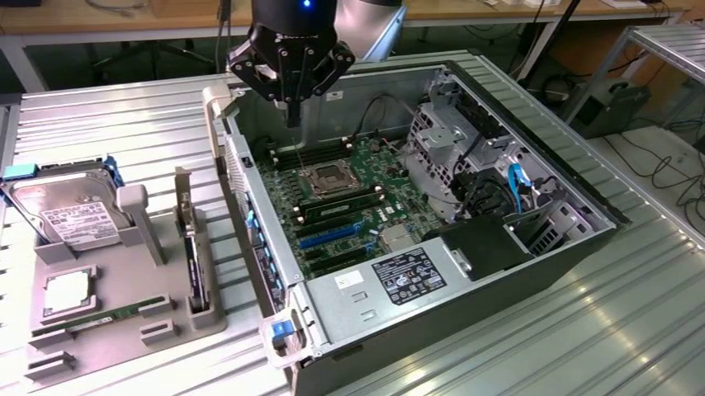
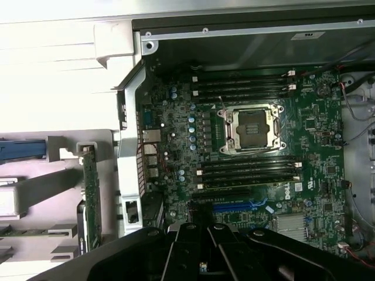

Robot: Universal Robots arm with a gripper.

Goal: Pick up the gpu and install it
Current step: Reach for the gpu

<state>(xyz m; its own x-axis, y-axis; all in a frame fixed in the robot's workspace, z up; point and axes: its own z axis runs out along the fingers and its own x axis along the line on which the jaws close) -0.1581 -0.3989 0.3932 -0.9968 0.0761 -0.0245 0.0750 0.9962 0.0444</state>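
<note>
The gpu (image 1: 196, 262) stands on its edge in a slot of the grey parts holder (image 1: 121, 338), to the exterior view's left of the open computer case (image 1: 529, 247). Its silver bracket points up. In the wrist view the gpu (image 2: 89, 187) appears as a thin edge-on strip beside the case wall. My gripper (image 1: 292, 114) hangs above the far part of the motherboard (image 1: 364, 206), near the memory slots, well apart from the gpu. Its fingers are shut with nothing between them. In the wrist view the gripper (image 2: 201, 229) looks down on the board.
A silver hard drive (image 1: 66, 216), a processor (image 1: 66, 293) and a green RAM stick (image 1: 105, 318) also sit in the holder. Inside the case are the empty processor socket (image 2: 252, 127), blue expansion slots (image 1: 330, 235), a drive cage (image 1: 441, 148) and the power supply (image 1: 408, 276). The case stands on a ribbed metal table (image 1: 551, 346).
</note>
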